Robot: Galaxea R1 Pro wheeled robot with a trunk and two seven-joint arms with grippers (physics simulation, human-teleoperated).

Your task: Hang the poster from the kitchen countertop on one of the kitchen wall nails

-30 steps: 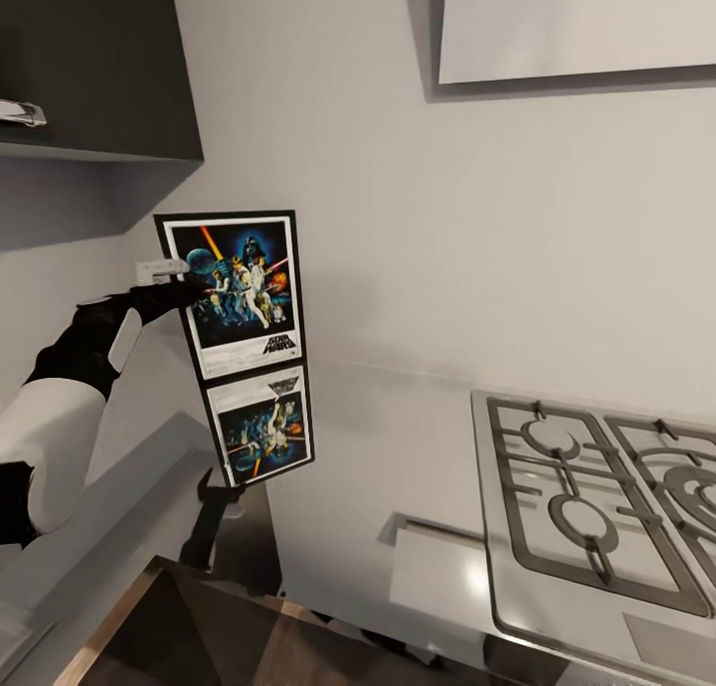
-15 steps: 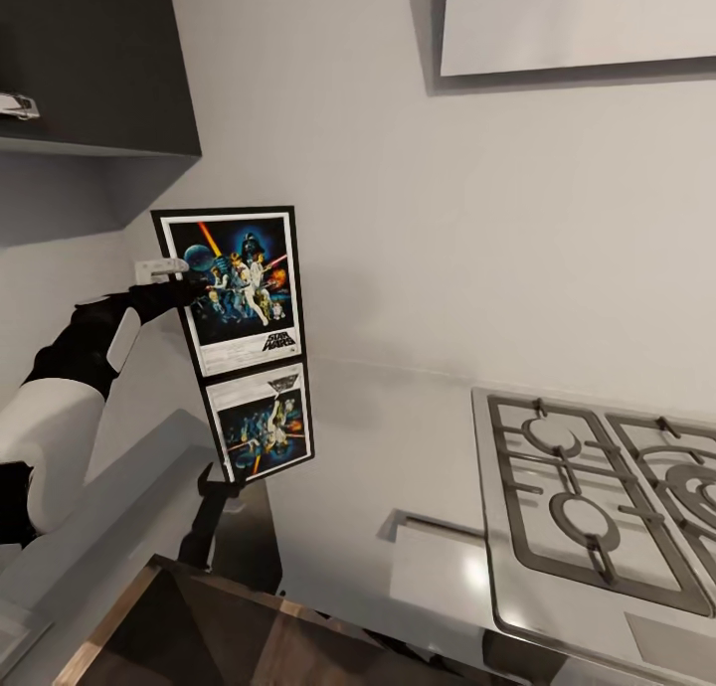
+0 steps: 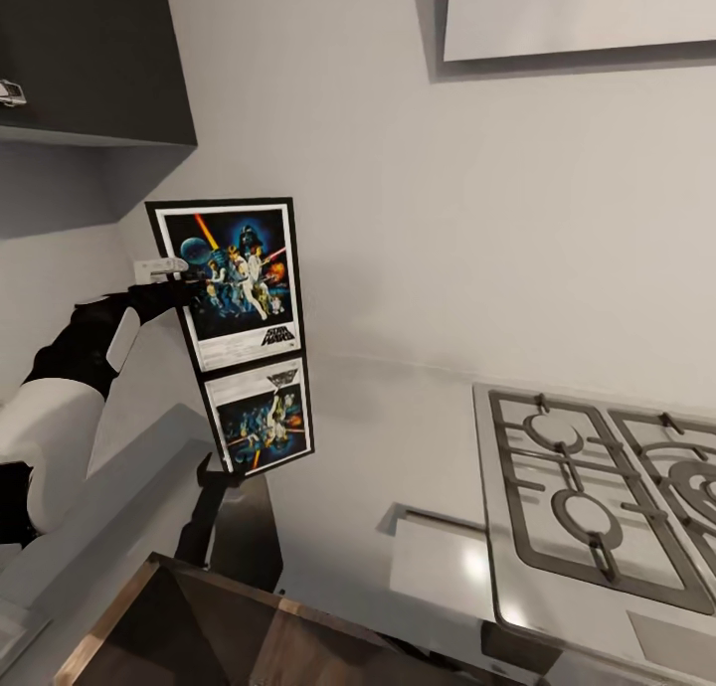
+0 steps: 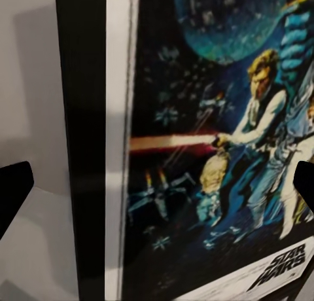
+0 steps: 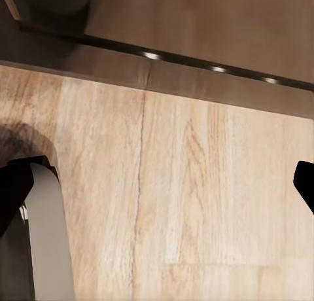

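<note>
The Star Wars poster [image 3: 235,284] stands upright on the glossy kitchen countertop [image 3: 398,437], against the pale wall near the corner. Its mirror image lies right under it. My left gripper [image 3: 177,280] is at the poster's left edge, about halfway up. In the left wrist view the poster [image 4: 196,150] is close and face-on, and the left gripper [image 4: 157,190] is open with its fingertips [image 4: 14,191] spread wide to either side. My right gripper [image 5: 157,190] is open over a wooden surface [image 5: 196,183], holding nothing. The wall nails are out of view.
A steel gas hob [image 3: 597,487] is set into the countertop at the right. A dark upper cabinet [image 3: 89,60] hangs above my left arm. A pale panel [image 3: 577,10] is mounted high on the wall. A wooden edge [image 3: 179,606] runs along the near side.
The whole picture has slid upward a little, so the camera moved. A dark stud on the pale panel left the top edge. My left gripper now sits slightly lower against the poster.
</note>
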